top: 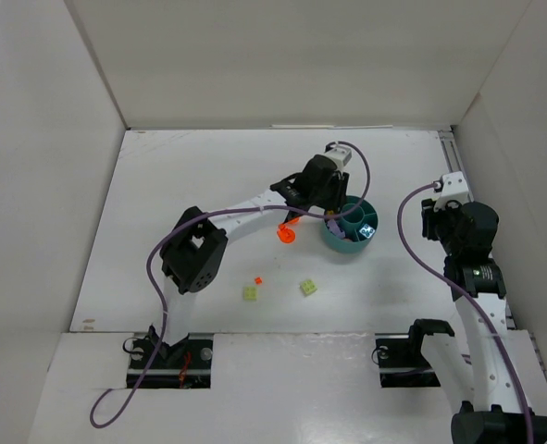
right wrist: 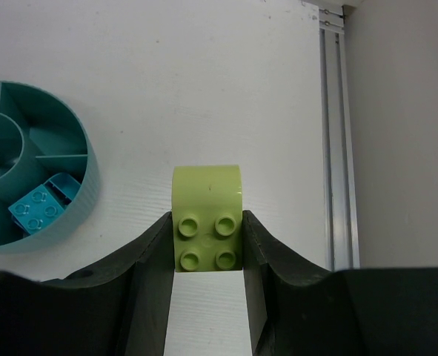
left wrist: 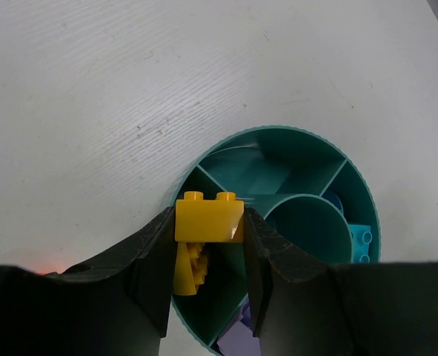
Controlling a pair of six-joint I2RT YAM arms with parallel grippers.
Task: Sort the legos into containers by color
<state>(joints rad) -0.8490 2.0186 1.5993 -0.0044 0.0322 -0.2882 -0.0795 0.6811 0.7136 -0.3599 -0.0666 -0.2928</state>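
Dish [right wrist: 86, 182] half cropped; left pincer [left wrist: 209, 226] clamps yellow brick [left wrist: 207, 215], right pincer [right wrist: 207, 237] green brick [right wrist: 207, 194].

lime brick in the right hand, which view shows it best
Right wrist: the lime brick sits centre frame, gripped in the right hand, four studs clear. Top external shows both arms; left wrist misses it.
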